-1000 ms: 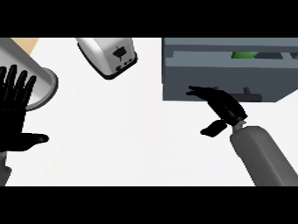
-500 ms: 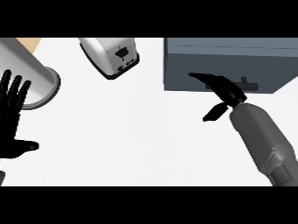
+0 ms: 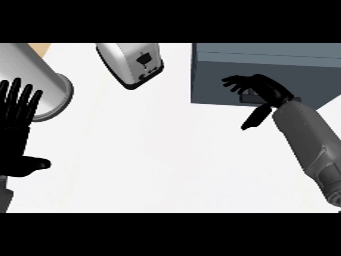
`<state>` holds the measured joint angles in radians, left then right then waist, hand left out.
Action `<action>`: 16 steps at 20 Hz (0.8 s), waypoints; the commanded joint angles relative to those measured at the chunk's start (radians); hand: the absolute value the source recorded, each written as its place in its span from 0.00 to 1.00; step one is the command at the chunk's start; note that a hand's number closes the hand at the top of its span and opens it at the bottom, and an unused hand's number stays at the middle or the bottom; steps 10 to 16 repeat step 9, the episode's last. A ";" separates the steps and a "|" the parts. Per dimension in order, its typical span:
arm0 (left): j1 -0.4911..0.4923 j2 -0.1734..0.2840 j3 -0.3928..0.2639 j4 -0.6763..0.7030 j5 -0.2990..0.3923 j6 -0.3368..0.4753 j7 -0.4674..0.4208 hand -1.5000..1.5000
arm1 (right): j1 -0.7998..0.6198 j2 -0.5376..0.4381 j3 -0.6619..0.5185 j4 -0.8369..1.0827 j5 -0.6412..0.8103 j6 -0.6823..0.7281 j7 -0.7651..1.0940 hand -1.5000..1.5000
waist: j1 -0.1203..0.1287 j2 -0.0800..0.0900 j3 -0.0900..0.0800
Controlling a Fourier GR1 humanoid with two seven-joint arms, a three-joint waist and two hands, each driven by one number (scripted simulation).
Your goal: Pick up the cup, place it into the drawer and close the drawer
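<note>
Counter fills most of the head view, a white top with a strip of pale wood showing at the upper left and far right. Next in size is the drawer, a grey-blue box at the upper right whose front face is flush and closed. The cup shows nowhere in the view, so I cannot tell where it is.

At the upper left lies a big silver cylinder with a round rim turned toward the centre. Between it and the drawer sits a chrome toaster, tilted, its dark controls facing the lower right.

The right hand comes up on its grey forearm from the lower right and lies against the drawer's front, over the spot where the small dark handle shows. Its fingers are loosely curled and fanned leftward, the thumb hanging down over the counter; it holds nothing.

The left hand rests at the left edge, palm spread flat, fingers straight and pointing up, thumb out to the right, just beside the cylinder's rim.
</note>
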<state>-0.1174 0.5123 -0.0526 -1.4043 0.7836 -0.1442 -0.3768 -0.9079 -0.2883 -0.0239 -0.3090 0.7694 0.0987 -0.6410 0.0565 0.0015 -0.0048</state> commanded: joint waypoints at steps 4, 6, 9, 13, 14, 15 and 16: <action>-0.014 -0.006 -0.003 0.008 -0.020 -0.010 -0.002 0.00 | -0.052 -0.098 -0.038 0.107 0.006 -0.029 0.018 0.00 | 0.025 0.036 0.009; -0.050 0.020 0.023 -0.004 0.006 -0.006 0.034 0.00 | -0.085 -0.074 -0.044 0.114 0.002 -0.034 0.047 0.00 | 0.038 0.037 0.009; -0.011 0.003 0.010 0.028 -0.029 -0.030 -0.018 0.00 | -0.089 -0.098 -0.048 0.124 0.002 -0.025 0.033 0.00 | 0.037 0.038 0.008; -0.011 0.003 0.010 0.028 -0.029 -0.030 -0.018 0.00 | -0.089 -0.098 -0.048 0.124 0.002 -0.025 0.033 0.00 | 0.037 0.038 0.008; -0.011 0.003 0.010 0.028 -0.029 -0.030 -0.018 0.00 | -0.089 -0.098 -0.048 0.124 0.002 -0.025 0.033 0.00 | 0.037 0.038 0.008; -0.011 0.003 0.010 0.028 -0.029 -0.030 -0.018 0.00 | -0.089 -0.098 -0.048 0.124 0.002 -0.025 0.033 0.00 | 0.037 0.038 0.008; -0.011 0.003 0.010 0.028 -0.029 -0.030 -0.018 0.00 | -0.089 -0.098 -0.048 0.124 0.002 -0.025 0.033 0.00 | 0.037 0.038 0.008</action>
